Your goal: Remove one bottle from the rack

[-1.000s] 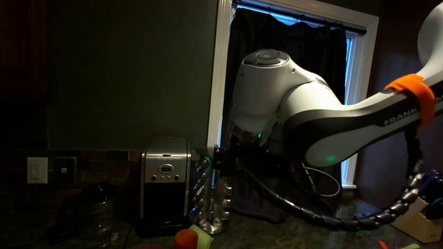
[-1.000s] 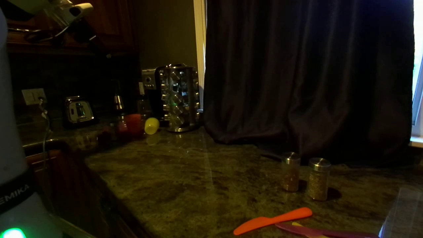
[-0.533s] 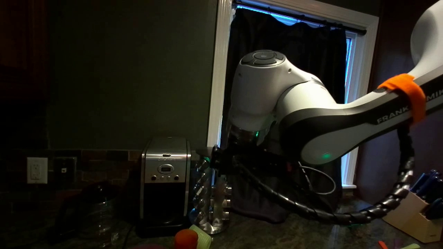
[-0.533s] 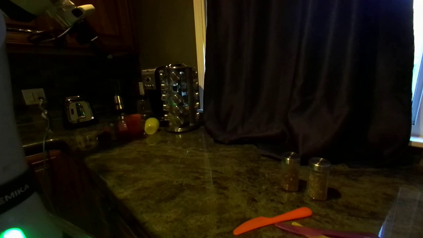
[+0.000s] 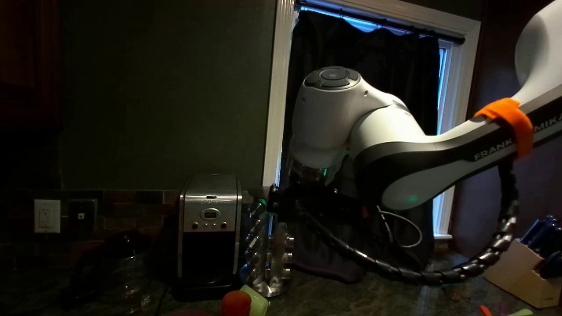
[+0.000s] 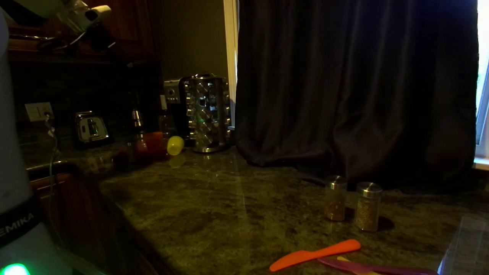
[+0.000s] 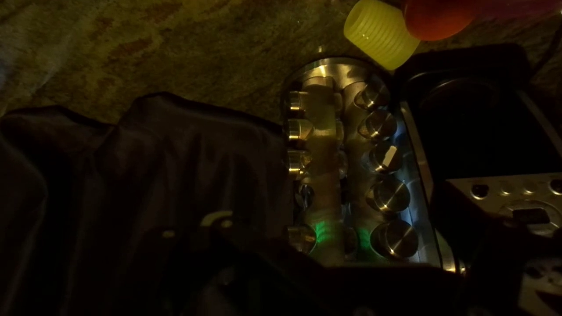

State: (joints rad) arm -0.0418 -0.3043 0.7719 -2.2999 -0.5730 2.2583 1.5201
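Note:
The rack (image 5: pixel 263 259) is a shiny metal carousel holding several bottles with silver lids. It also shows in the other pictures, in an exterior view (image 6: pixel 208 114) and in the wrist view (image 7: pixel 325 131). In the wrist view, a bottle lid (image 7: pixel 397 239) is at the upper end of the right column, and another bottle (image 7: pixel 384 158) has a pale label. My dark gripper (image 7: pixel 340 215) appears open, its fingers spread wide on either side of the rack's top; nothing shows between them. In an exterior view my gripper (image 5: pixel 274 202) is beside the rack's top; dark shadow hides its fingertips.
A coffee maker (image 5: pixel 210 237) stands right beside the rack. A yellow cup (image 7: pixel 380 33) and an orange cup (image 7: pixel 434 17) lie near its base. A dark curtain (image 6: pixel 344 95) hangs behind. Two bottles (image 6: pixel 336 198) (image 6: pixel 368 208) and plastic knives (image 6: pixel 315 255) are on the counter. A knife block (image 5: pixel 527 272) stands farther away.
The arm has shifted slightly to the left in an exterior view, and the gripper has moved slightly to the right in an exterior view. The rack and the bottles have not visibly moved.

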